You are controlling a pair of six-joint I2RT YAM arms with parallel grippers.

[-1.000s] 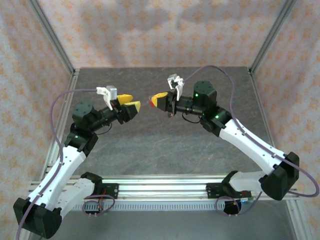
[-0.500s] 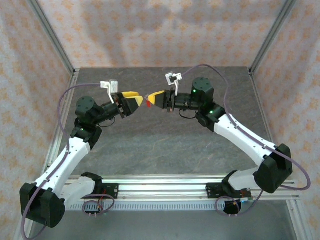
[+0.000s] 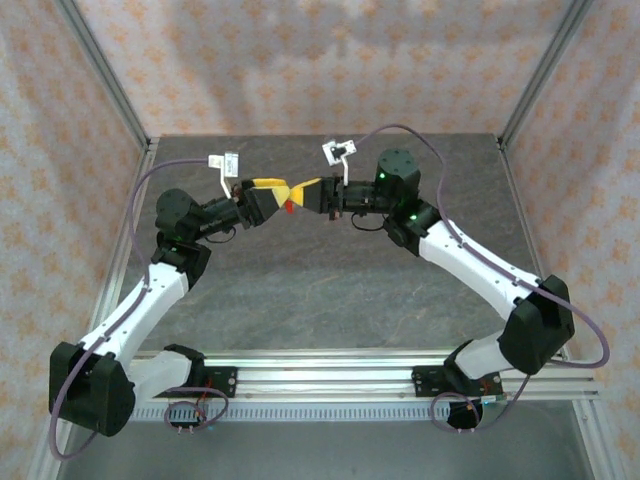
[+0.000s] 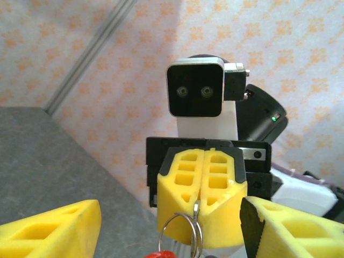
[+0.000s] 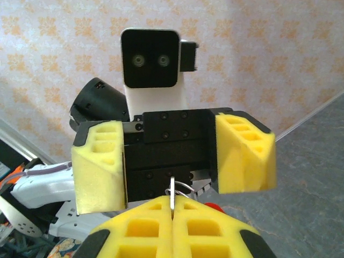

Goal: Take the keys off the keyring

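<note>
Above the grey stone-patterned table (image 3: 330, 290), the left gripper (image 3: 274, 190) spreads its yellow foam fingers either side of the right gripper (image 4: 200, 207). The right gripper's fingers are pressed together on a thin silver wire keyring (image 4: 179, 215). A small bright red tag (image 3: 289, 207) sits just below the ring, and no key can be made out.

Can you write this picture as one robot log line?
right gripper: shut on ring | left gripper: open, facing it | red tag: below ring

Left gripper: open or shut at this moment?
Open. On the left gripper, the yellow fingers stand wide apart.
</note>
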